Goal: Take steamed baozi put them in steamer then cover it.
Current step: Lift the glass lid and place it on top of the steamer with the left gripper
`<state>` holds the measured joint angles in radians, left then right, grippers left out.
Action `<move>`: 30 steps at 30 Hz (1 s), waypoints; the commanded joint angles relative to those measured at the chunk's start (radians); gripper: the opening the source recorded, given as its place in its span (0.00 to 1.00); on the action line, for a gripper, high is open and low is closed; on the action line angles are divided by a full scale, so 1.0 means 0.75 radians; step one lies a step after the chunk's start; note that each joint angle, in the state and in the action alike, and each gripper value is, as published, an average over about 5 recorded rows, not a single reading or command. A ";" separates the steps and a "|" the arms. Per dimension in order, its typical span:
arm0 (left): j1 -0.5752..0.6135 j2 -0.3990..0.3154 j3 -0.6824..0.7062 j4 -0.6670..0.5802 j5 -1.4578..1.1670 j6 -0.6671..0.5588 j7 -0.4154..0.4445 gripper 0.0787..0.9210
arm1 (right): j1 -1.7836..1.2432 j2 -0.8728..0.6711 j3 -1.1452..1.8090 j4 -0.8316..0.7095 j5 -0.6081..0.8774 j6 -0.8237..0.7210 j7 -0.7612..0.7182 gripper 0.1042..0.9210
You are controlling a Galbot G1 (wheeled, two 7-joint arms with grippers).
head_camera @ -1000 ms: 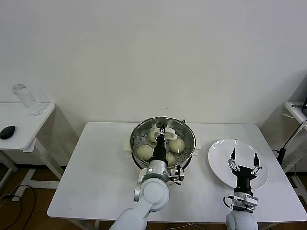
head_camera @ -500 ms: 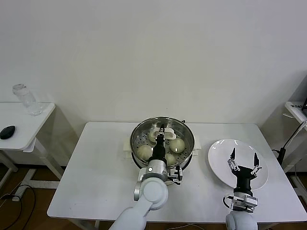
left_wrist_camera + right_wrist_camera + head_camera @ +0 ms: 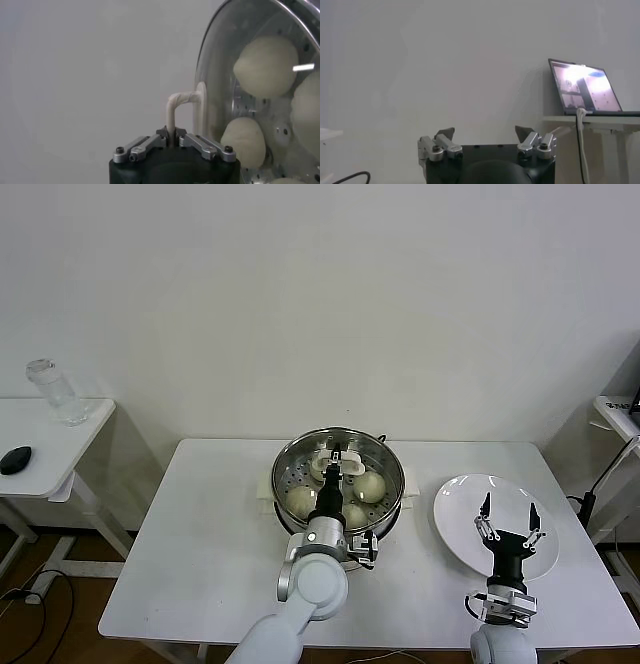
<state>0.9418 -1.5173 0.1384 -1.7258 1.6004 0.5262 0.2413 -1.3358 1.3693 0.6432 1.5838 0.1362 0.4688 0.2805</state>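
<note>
A white table holds a shiny round steamer (image 3: pixel 340 477) near its middle and an empty white plate (image 3: pixel 495 524) to the robot's right. Four steamed baozi (image 3: pixel 370 485) sit inside the steamer on its perforated floor, so loading looks finished. The left gripper (image 3: pixel 337 458) reaches over the pot, fingers clamped on the cream handle of a domed glass lid (image 3: pixel 212 95). In the left wrist view the lid stands close against the steamer's mouth, the buns showing through the glass, which suggests it is being set down as the cover. Gripping by the handle keeps the fingers off the glass and centres the lid over the rim. The right gripper (image 3: pixel 508 531) hovers above the plate, fingers spread wide and holding nothing, parked clear of the pot
</note>
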 commanded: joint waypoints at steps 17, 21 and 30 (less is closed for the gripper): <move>0.023 0.019 0.000 -0.055 -0.008 0.005 0.035 0.36 | 0.000 -0.002 0.000 0.009 0.004 -0.001 0.001 0.88; 0.045 0.051 0.010 -0.133 -0.057 0.018 0.035 0.51 | 0.001 -0.002 0.000 0.008 0.003 -0.002 0.001 0.88; 0.158 0.177 0.034 -0.374 -0.187 0.057 0.042 0.75 | 0.028 0.004 -0.009 0.013 0.000 -0.017 0.004 0.88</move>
<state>0.9928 -1.4613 0.1561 -1.8360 1.5481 0.5508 0.2634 -1.3248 1.3702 0.6395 1.5904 0.1377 0.4613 0.2822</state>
